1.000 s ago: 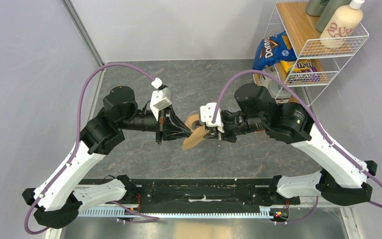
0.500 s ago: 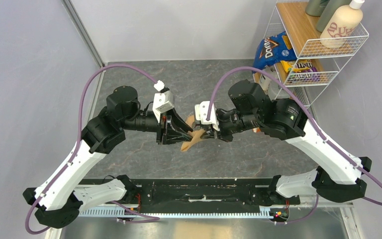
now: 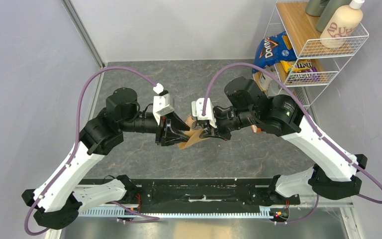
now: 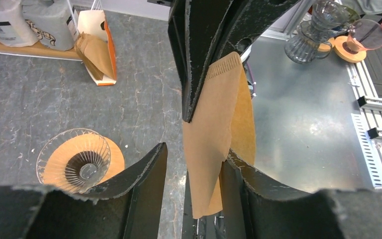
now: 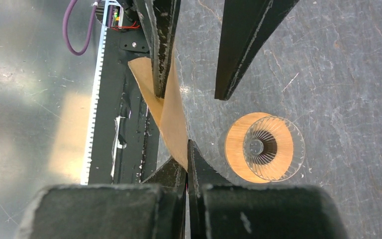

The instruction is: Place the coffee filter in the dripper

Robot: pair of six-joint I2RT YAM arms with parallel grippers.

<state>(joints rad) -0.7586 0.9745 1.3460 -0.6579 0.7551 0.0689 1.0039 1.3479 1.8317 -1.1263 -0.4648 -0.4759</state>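
Observation:
The coffee filter (image 4: 214, 129), a tan paper cone, hangs in the air between the two grippers (image 3: 189, 141). My right gripper (image 5: 187, 149) is shut on one edge of it (image 5: 171, 114). The left gripper (image 4: 195, 152) is open; the filter hangs between its jaws, close against the right finger (image 4: 238, 174). The dripper (image 5: 266, 147), clear ribbed glass on an orange-brown wooden collar, stands on the table below and beside the filter (image 4: 79, 162). In the top view the grippers mostly cover it.
A wire shelf (image 3: 328, 55) stands at the back right with snack bags (image 3: 273, 47) and a bottle (image 3: 345, 22). An open filter box (image 4: 97, 50) lies near the shelf. A black rail (image 3: 204, 191) runs along the near edge. Glassware (image 4: 323, 27) sits off the table.
The left gripper has opened and let go of the filter, while the right gripper has closed fully on it. The right arm has shifted slightly left.

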